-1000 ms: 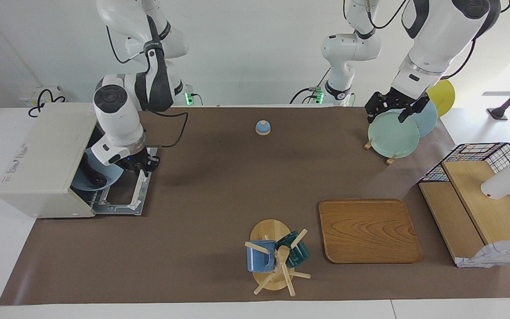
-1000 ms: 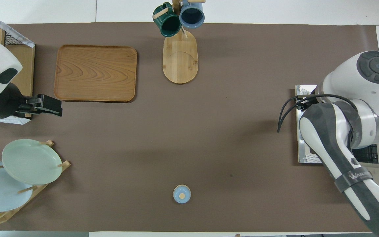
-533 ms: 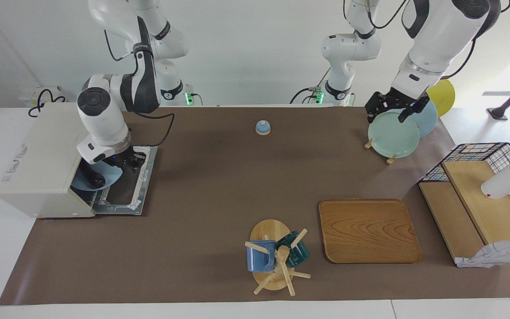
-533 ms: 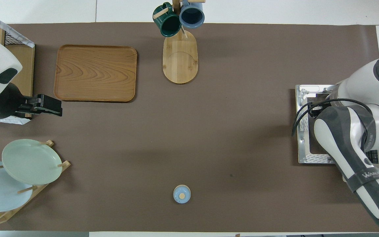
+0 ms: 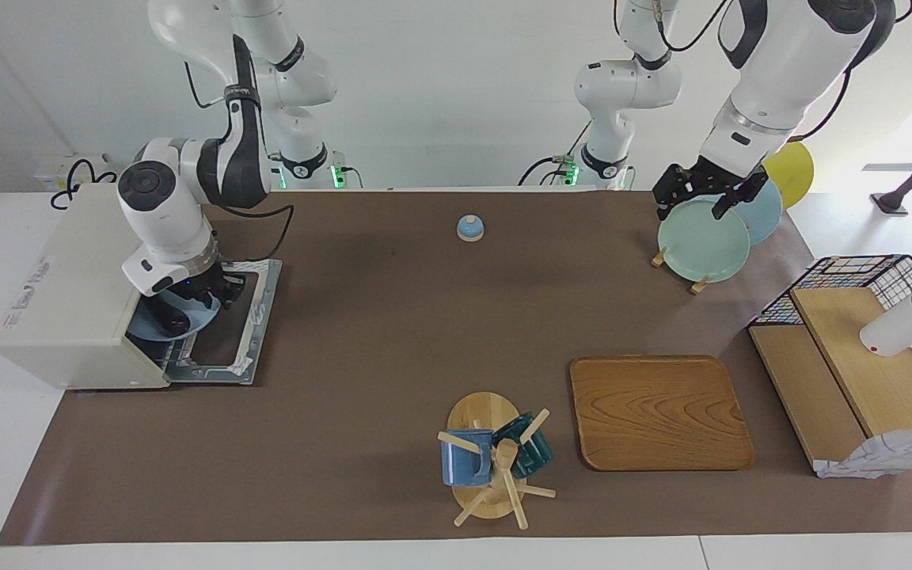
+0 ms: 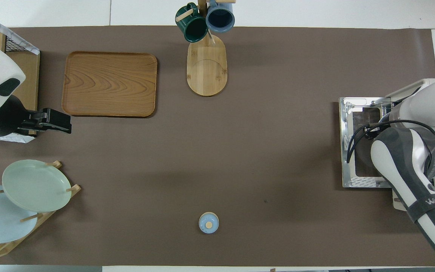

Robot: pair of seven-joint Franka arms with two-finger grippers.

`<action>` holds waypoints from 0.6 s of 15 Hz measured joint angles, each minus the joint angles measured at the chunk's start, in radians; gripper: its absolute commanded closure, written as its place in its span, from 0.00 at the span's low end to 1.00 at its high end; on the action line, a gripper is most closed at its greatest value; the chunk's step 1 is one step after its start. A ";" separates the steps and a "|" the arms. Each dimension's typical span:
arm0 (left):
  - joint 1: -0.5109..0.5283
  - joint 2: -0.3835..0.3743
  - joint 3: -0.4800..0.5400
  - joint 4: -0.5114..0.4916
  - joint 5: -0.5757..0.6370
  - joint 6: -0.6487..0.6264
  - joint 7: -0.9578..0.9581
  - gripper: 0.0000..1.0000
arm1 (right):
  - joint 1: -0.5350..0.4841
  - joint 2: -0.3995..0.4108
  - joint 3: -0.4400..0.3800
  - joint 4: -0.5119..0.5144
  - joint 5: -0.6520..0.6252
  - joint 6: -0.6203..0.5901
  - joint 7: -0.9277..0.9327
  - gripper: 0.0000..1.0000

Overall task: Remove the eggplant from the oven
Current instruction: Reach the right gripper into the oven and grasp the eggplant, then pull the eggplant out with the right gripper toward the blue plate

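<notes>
The cream-white oven (image 5: 76, 277) stands at the right arm's end of the table, its door (image 5: 248, 317) dropped flat on the mat. Inside its mouth lies a light blue plate (image 5: 147, 330) with the dark eggplant (image 5: 174, 323) on it, partly covered. My right gripper (image 5: 204, 299) reaches down into the oven mouth, just over the plate and the eggplant; whether it touches them does not show. In the overhead view the right arm hides the oven mouth, and only the door (image 6: 347, 151) shows. My left gripper (image 5: 695, 203) hangs open above the plate rack, holding nothing.
A rack of plates (image 5: 703, 239) stands below the left gripper. A small blue bell (image 5: 470, 228) sits mid-table near the robots. A mug tree (image 5: 495, 463) and a wooden tray (image 5: 659, 412) lie farther out. A wire basket (image 5: 860, 269) with wooden boards fills the left arm's end.
The right arm has swung toward the oven, carrying its gripper from above the open door into the oven mouth over the plate. The left arm has not moved.
</notes>
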 measured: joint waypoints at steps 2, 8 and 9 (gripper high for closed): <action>0.000 0.000 0.000 0.000 0.000 0.000 0.000 0.00 | 0.000 -0.006 0.000 -0.033 0.000 0.041 0.000 1.00; 0.000 0.000 0.000 0.000 0.000 0.000 0.000 0.00 | -0.007 -0.038 0.003 -0.037 -0.005 0.018 -0.046 1.00; 0.000 0.000 0.000 0.000 0.000 0.000 0.000 0.00 | 0.004 -0.037 0.007 -0.019 -0.005 -0.007 -0.046 1.00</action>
